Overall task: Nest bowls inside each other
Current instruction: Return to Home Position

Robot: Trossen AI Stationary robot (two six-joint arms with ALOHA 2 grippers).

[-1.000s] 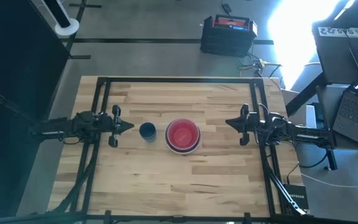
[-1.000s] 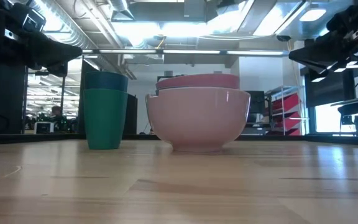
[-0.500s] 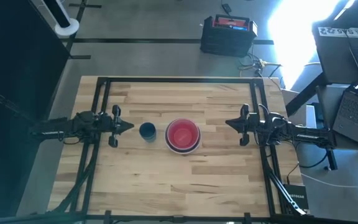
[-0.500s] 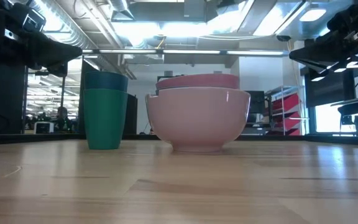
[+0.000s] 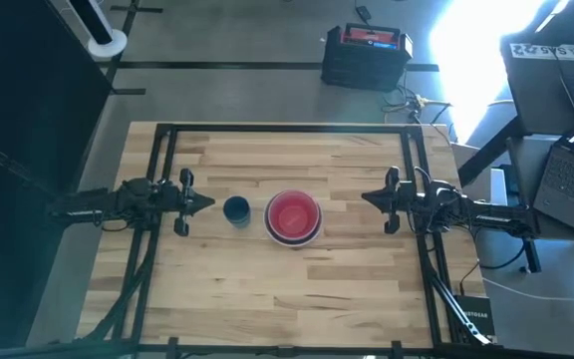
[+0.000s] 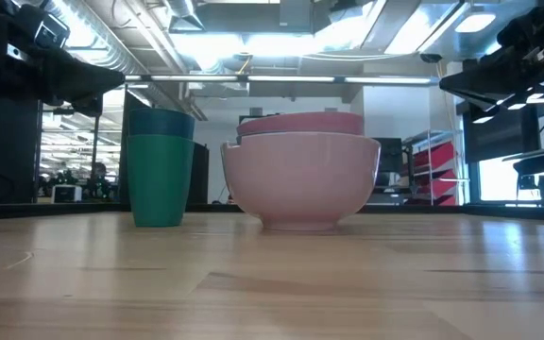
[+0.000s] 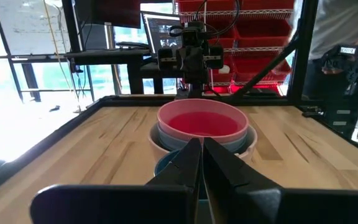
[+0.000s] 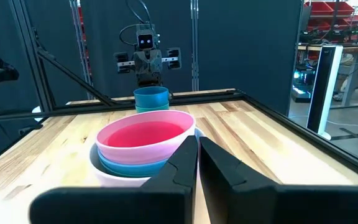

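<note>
The bowls stand nested in one stack (image 5: 292, 216) in the middle of the table. A pale outer bowl (image 6: 300, 184) rests on its base, with a grey-blue bowl (image 8: 129, 165) in it and a pink-red bowl (image 7: 202, 121) on top. To the stack's left a teal cup (image 6: 161, 179) stands upright with a blue cup (image 6: 161, 123) inside it. My left gripper (image 5: 207, 202) hangs level left of the cups, shut and holding nothing. Right of the stack, my right gripper (image 5: 367, 196) hangs level too, shut and holding nothing.
A black frame (image 5: 287, 128) runs along the far edge and down both sides of the wooden table (image 5: 287, 289). Bare wood lies in front of and behind the stack. Off the table are a black case (image 5: 365, 55) and laptops (image 5: 566, 120); a person (image 7: 340, 37) stands beyond the right arm.
</note>
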